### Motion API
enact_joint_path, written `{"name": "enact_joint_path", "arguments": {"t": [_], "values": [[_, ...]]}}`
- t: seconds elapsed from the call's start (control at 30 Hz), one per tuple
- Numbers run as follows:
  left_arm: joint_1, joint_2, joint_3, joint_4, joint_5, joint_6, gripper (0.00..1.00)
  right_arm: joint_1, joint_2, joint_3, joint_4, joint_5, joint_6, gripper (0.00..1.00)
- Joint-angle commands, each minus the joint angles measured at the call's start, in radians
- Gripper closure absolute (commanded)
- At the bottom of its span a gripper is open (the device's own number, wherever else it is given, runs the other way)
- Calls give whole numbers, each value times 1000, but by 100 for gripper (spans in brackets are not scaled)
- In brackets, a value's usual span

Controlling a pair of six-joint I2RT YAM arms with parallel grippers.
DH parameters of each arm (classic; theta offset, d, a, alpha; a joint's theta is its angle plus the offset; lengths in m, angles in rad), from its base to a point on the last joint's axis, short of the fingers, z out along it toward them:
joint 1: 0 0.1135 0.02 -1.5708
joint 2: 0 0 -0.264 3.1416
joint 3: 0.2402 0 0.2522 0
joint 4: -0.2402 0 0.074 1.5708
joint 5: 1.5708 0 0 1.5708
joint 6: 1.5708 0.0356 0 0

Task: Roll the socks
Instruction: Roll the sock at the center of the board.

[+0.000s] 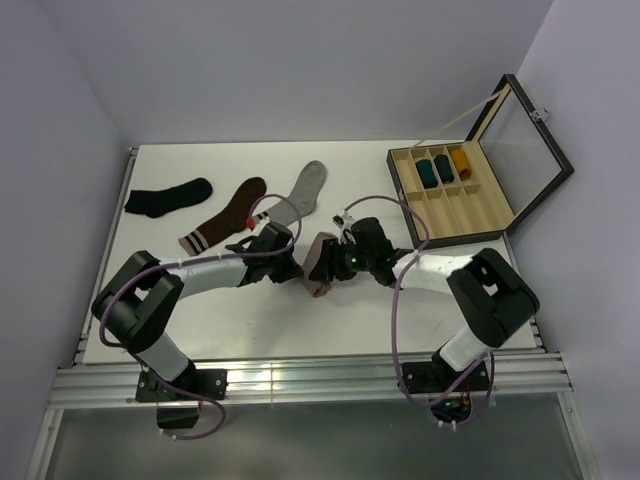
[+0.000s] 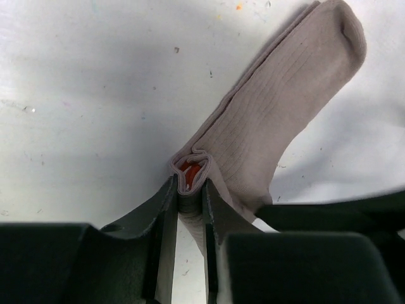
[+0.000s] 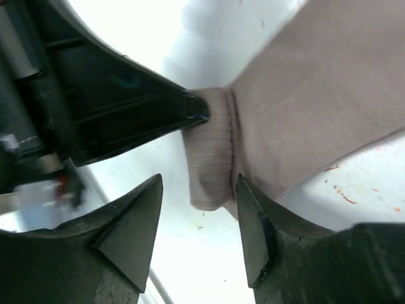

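The dusty pink sock [image 1: 320, 272] lies mid-table between both arms, its cuff end folded over. In the left wrist view my left gripper [image 2: 189, 183] is shut on that folded end of the pink sock [image 2: 278, 107], with red cuff stripe showing in the fold. My right gripper [image 3: 199, 179] stands open, its jaws on either side of the rolled end of the pink sock [image 3: 316, 107] without pinching it. From above, the left gripper [image 1: 296, 262] and right gripper [image 1: 337, 262] meet at the sock. The light grey sock [image 1: 303, 190] lies flat behind them.
A dark brown sock with a striped cuff [image 1: 225, 215] and a black sock [image 1: 168, 196] lie at the back left. An open wooden divider box [image 1: 455, 205] with rolled socks in its far compartments stands at the back right, lid raised.
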Motion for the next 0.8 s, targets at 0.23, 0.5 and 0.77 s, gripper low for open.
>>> {"name": "enact_joint_path", "arguments": {"t": [0.23,0.5,0.77], "values": [[-3,70,125,-135,38,117,95,246,-181,-8,-94,586,-312,44],[-3,90,154,-158,48,137,95,351,-132,11,-68,674,-406,46],[-3,98,162,-164,48,137,94,426,-45,47,-91,744,-434,46]]}}
